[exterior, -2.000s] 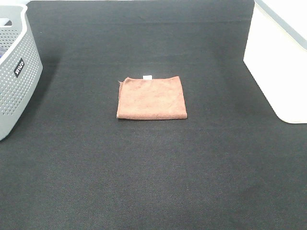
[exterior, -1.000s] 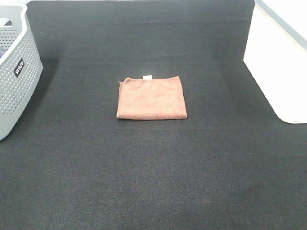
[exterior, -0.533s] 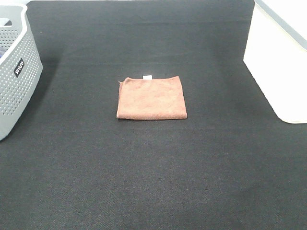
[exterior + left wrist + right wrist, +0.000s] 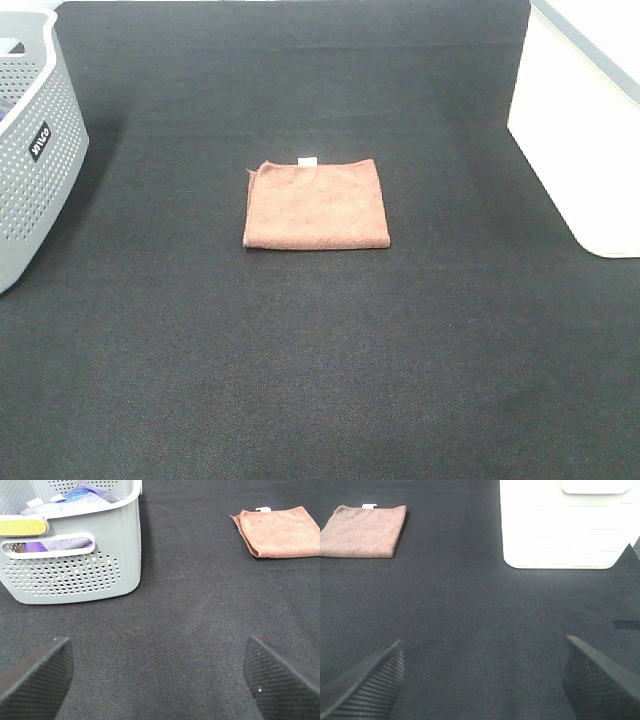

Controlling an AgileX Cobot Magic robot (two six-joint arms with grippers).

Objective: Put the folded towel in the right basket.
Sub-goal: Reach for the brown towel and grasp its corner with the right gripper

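A folded brown towel [image 4: 316, 204] with a small white tag lies flat on the black mat, near the middle. It also shows in the left wrist view [image 4: 278, 532] and the right wrist view [image 4: 363, 531]. The white right basket [image 4: 590, 130] stands at the right edge, also seen in the right wrist view [image 4: 567, 525]. Neither arm shows in the exterior view. My left gripper [image 4: 160, 680] is open and empty over bare mat, far from the towel. My right gripper [image 4: 482, 680] is open and empty, short of the white basket.
A grey perforated basket [image 4: 30, 150] stands at the left edge; in the left wrist view [image 4: 70, 555] it holds several cloths. The black mat [image 4: 320, 360] covers the table.
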